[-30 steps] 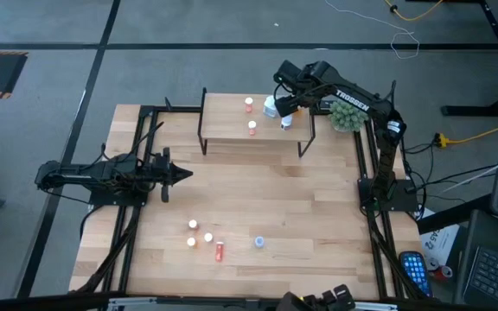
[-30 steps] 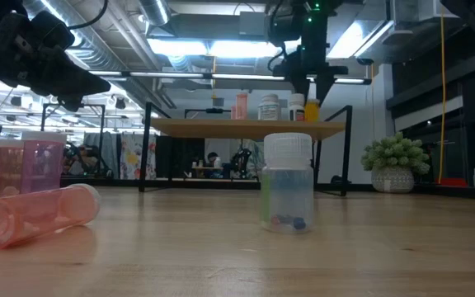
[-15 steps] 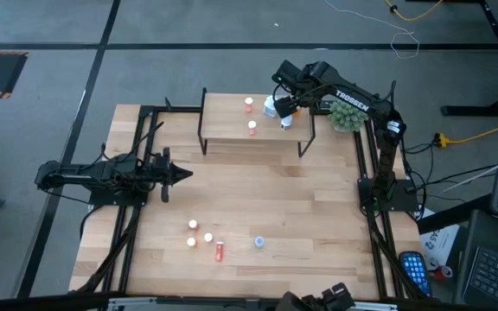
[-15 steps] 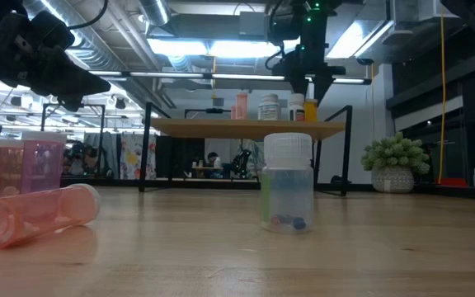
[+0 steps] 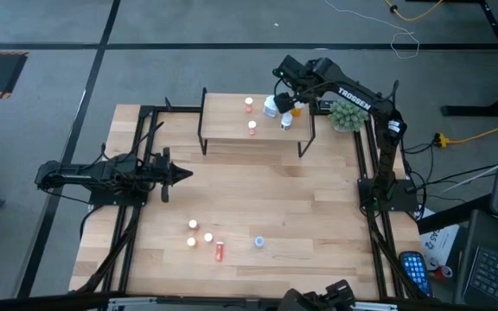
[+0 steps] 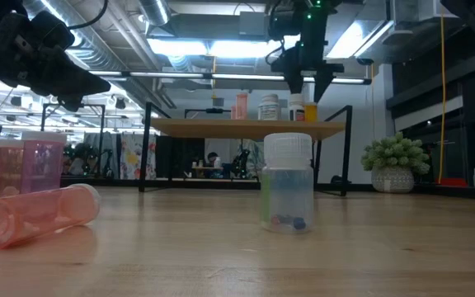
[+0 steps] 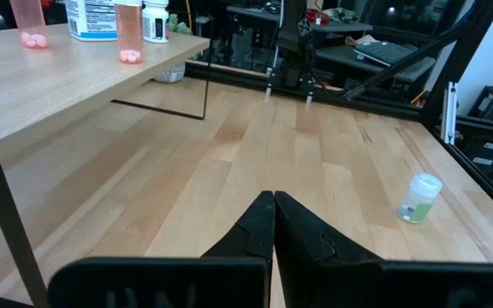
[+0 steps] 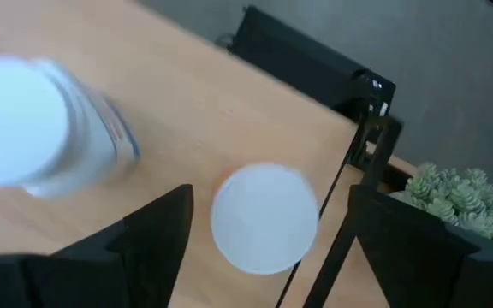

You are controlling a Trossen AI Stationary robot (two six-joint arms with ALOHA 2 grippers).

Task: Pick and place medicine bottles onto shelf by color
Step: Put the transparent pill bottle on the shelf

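Observation:
The shelf (image 5: 232, 121) stands at the table's far side. On its top stand two red bottles (image 5: 249, 104), a large white-blue bottle (image 5: 271, 107), a small white bottle (image 5: 286, 123) and an orange bottle (image 8: 264, 218) near the right end. My right gripper (image 8: 270, 192) hangs open just above the orange bottle's white cap, one finger on either side and clear of it; it also shows in the low view (image 6: 309, 89). Several more bottles (image 5: 206, 238) stand or lie on the table's near part. My left gripper (image 5: 184, 175) is shut and empty at the table's left.
A green plant ball (image 5: 346, 115) sits just right of the shelf, close to my right arm. A clear bottle with blue pills (image 6: 287, 183) stands near the front and a pink bottle (image 6: 35, 216) lies on its side. Bare tabletop lies between shelf and bottles.
My right gripper has risen a little and drawn slightly toward the table's far edge, above the orange bottle, which stays upright on the shelf.

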